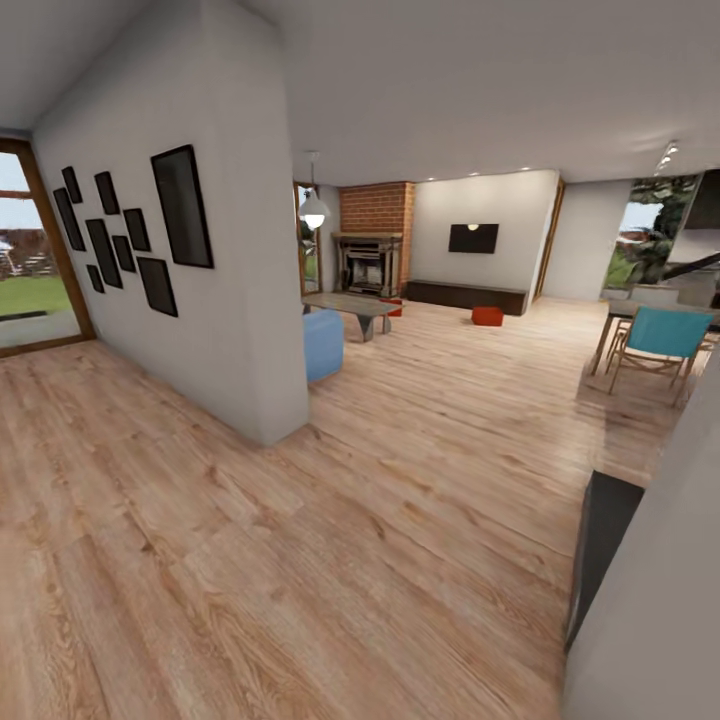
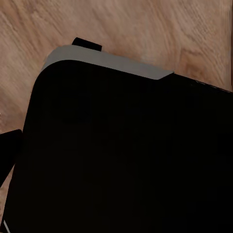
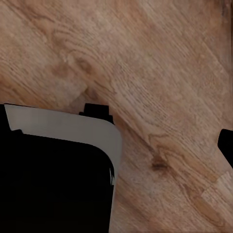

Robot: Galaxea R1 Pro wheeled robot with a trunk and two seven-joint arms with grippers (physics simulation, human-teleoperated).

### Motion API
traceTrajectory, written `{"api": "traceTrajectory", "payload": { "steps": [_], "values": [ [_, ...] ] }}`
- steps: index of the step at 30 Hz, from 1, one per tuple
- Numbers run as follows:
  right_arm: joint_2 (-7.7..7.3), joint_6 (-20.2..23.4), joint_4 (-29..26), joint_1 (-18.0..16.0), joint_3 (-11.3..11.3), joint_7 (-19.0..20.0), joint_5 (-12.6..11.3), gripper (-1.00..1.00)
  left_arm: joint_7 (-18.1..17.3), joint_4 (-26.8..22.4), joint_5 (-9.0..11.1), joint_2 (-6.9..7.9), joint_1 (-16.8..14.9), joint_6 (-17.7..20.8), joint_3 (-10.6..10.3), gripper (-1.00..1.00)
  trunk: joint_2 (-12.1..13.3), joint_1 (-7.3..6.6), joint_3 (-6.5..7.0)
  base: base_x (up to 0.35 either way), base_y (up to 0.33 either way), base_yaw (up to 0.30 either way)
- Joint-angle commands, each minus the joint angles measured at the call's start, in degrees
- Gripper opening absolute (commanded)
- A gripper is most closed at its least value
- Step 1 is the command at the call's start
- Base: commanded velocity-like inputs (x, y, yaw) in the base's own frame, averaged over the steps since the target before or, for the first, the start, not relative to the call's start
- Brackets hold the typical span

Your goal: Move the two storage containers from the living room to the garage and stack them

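Far down the living room, one orange-red storage container (image 1: 487,316) sits on the wood-plank floor in front of the long low dark bench (image 1: 465,296). A second orange-red container (image 1: 393,307) peeks out behind the low coffee table (image 1: 352,304), near the brick fireplace (image 1: 372,262). Both are several metres ahead of me. In the left wrist view a dark finger (image 2: 7,154) shows at the picture's edge beside my black base (image 2: 126,155). In the right wrist view a dark finger (image 3: 226,145) hangs over bare planks. Nothing is held.
A white partition wall (image 1: 215,250) with black frames juts out on the left, with a blue seat (image 1: 323,344) behind its corner. A turquoise chair (image 1: 660,345) and a table stand at the right. A grey wall edge (image 1: 650,590) is close on my right. Open plank floor (image 1: 400,480) leads ahead.
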Motion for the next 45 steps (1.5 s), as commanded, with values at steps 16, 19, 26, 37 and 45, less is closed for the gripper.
{"api": "traceTrajectory", "payload": {
  "steps": [16,19,26,37,45],
  "values": [
    [-0.03,-0.3,0.2,-0.1,0.5,0.0,-0.6,1.00,0.1,0.0,0.1,-0.02,0.0,-0.1,0.2,1.00,0.0,0.03,-0.06,0.325,0.129,-0.242],
    [-0.03,-0.4,0.2,-0.1,0.5,0.0,-0.6,1.00,0.1,0.0,0.2,-0.02,0.0,-0.1,0.2,1.00,0.0,0.03,-0.06,0.325,0.142,-0.242],
    [-0.03,-0.3,0.2,-0.1,0.5,0.0,-0.6,1.00,0.1,0.0,0.2,-0.02,0.0,-0.1,0.2,1.00,0.0,0.03,-0.06,0.325,0.143,-0.242],
    [-0.03,-0.3,0.2,-0.1,0.5,0.0,-0.6,1.00,0.1,0.0,0.2,-0.02,0.0,-0.1,0.2,1.00,0.0,0.03,-0.06,0.325,0.144,-0.180],
    [-0.09,-0.3,0.2,-0.1,0.7,0.0,-0.2,1.00,0.1,0.0,0.2,-0.01,0.0,-0.1,0.2,1.00,0.0,0.03,-0.06,0.325,0.144,-0.007]
  ]
}}
